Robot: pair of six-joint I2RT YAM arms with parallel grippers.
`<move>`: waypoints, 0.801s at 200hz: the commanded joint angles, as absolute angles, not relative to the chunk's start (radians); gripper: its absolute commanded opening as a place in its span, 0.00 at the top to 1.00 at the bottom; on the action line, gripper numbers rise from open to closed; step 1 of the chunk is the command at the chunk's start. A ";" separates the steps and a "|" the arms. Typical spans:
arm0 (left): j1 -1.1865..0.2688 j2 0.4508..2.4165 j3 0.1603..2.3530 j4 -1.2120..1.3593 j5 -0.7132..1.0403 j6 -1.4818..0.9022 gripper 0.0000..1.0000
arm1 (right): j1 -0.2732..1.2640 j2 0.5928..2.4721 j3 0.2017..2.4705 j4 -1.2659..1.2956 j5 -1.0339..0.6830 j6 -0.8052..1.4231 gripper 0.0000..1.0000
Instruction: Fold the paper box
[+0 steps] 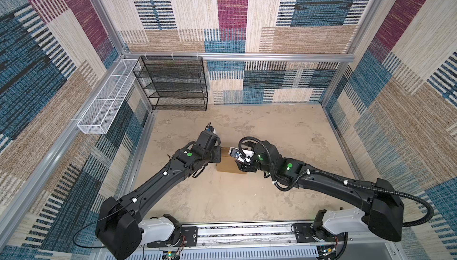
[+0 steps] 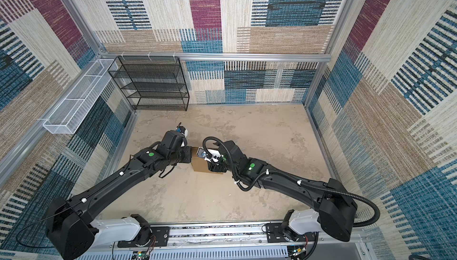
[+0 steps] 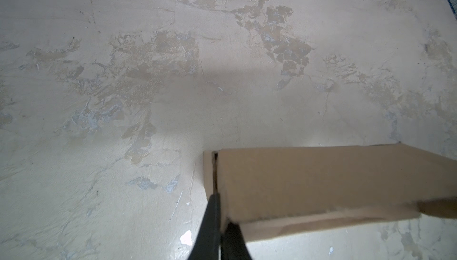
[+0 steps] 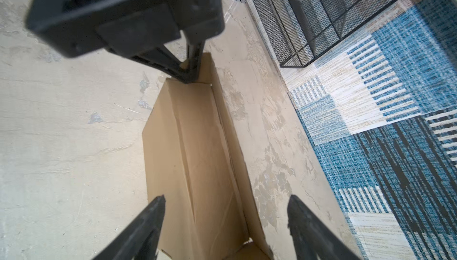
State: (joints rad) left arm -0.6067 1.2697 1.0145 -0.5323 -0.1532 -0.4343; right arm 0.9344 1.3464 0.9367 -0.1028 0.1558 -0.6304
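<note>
**Box.** The box (image 1: 226,163) (image 2: 200,166) sits on the counter (image 1: 272,197) near its centre, between the two arms. It is brown and unprinted. The left wrist view shows a flat top panel, a long side wall and a narrow gap at one end (image 3: 321,184). The right wrist view shows a long creased panel with a raised wall along one side (image 4: 193,147). Whether the box is fully closed cannot be told.

**Left arm.** The left arm (image 1: 153,187) runs from its base at the near edge of the counter diagonally forward to the centre. The wrist bends toward the box and points the tool down at the box's left end.

**Left tool.** The left tool (image 3: 220,211) is pinched narrow on the cardboard end wall at a corner of the box. Its fingers (image 3: 210,221) lie pressed together. The right wrist view shows the same grip at the far end of the box (image 4: 190,75).

**Right arm.** The right arm (image 1: 333,184) runs from its base at the near edge leftward to the centre. The wrist tips down over the box's right end.

**Right tool.** The right tool (image 4: 226,199) stands wide. Its fingers (image 4: 148,221) straddle the near end of the box, one on each side, and grip nothing.

**Surroundings.** A black mesh rack (image 1: 173,85) stands at the back wall, well apart from the box.
</note>
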 commanded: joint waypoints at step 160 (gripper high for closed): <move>-0.607 1.234 0.988 -0.588 -0.137 -0.458 0.98 | 0.934 1.430 0.936 -0.011 0.177 -0.629 0.29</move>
